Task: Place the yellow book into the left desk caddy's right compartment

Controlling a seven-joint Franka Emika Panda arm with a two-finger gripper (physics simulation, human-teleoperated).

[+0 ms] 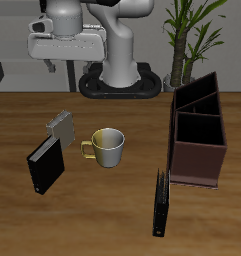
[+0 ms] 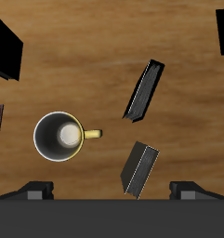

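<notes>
Wood-grain counter (image 1: 112,195), plant (image 1: 192,30) behind at upper right of the exterior frame. Gripper (image 1: 50,62) raised at upper left, spread, holding nothing. Yellow book (image 1: 62,128) flat at centre-left, touching a black book (image 1: 47,165). Yellow mug (image 1: 107,147) beside it. Left desk caddy (image 1: 197,140) at right, thin black book (image 1: 162,202) upright nearby.

Even soft simulator light, faint shadows, sharp low-resolution renders, no glare
</notes>
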